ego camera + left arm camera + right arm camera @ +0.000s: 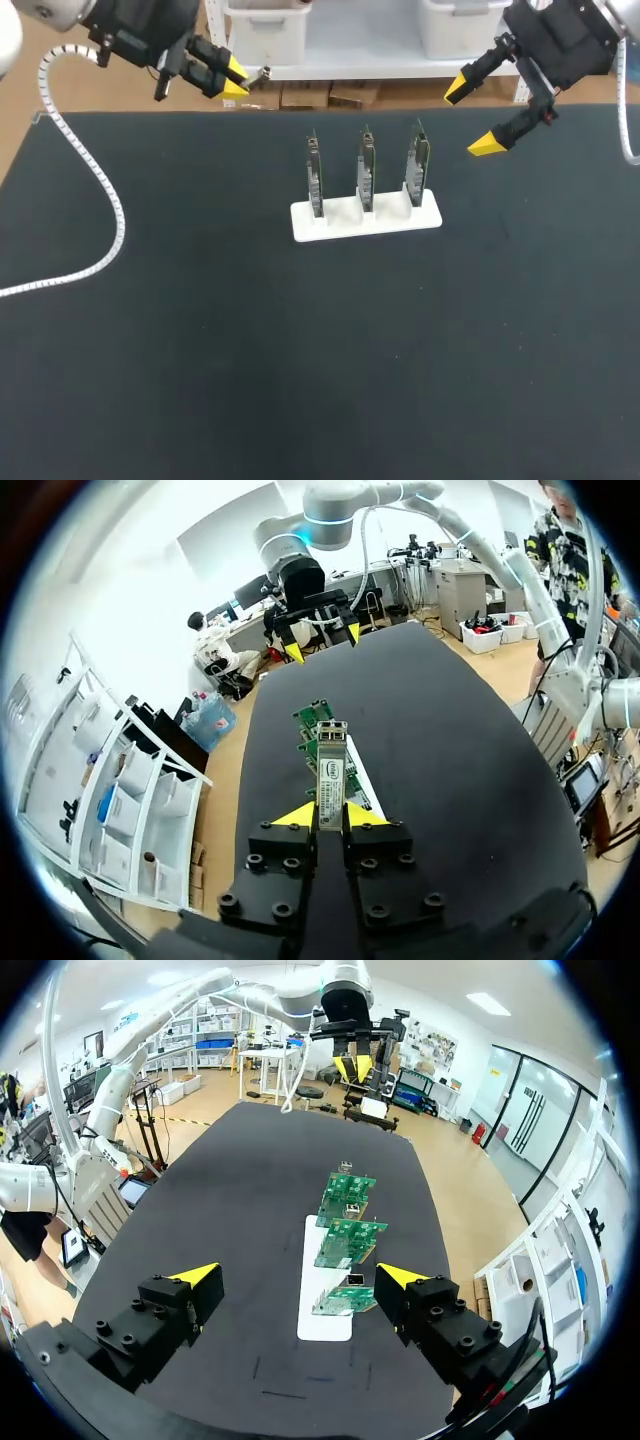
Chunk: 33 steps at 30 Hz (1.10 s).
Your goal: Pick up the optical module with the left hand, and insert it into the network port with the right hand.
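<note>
Currently pinching the optical module [331, 765] in the left gripper [331, 816], with the right gripper [298, 1276] wide, empty — could skew it during handover, then jam at the network port [349, 1280].

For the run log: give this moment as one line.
left gripper shut on module | right gripper open | three boards upright in stand

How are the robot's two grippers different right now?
The left gripper has its jaws shut; the right gripper has them wide apart. The left gripper holds a small module; the right gripper holds nothing. Both have yellow tips and hang near the table's far edge.
</note>
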Tool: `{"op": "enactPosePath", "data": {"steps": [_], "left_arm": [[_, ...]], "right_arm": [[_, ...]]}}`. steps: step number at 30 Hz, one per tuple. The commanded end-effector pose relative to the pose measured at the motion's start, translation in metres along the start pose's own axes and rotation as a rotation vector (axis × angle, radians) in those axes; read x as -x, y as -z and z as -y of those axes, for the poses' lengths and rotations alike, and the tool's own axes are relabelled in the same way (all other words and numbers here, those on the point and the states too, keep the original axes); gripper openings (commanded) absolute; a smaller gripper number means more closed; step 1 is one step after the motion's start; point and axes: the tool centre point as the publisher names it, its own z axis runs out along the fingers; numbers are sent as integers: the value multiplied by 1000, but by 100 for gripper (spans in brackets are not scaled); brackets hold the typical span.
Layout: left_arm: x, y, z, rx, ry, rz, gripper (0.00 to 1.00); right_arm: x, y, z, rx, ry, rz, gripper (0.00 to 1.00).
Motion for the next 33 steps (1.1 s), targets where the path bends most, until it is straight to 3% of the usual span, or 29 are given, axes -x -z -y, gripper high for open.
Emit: {"op": "enactPosePath", "data": {"steps": [1, 3, 5, 10, 15, 22, 33], "left_arm": [[13, 9, 10, 50, 23, 42, 0], [26, 11, 14, 48, 5, 5, 0], [40, 17, 16, 60, 1, 21, 0], [68, 28, 24, 127, -7, 104, 0], [87, 23, 35, 159, 54, 200, 0], [86, -7, 40, 171, 191, 285, 0], [84, -54, 35, 150, 238, 335, 0]], "right_arm": [[-1, 0, 1, 1, 2, 2, 100], [-1, 0, 1, 1, 2, 2, 100], [-1, 0, 1, 1, 2, 2, 100], [-1, 0, 1, 1, 2, 2, 100], [-1, 0, 1, 1, 2, 2, 100], [-1, 0, 1, 1, 2, 2, 100], [-1, 0, 1, 1, 2, 2, 100]]}}
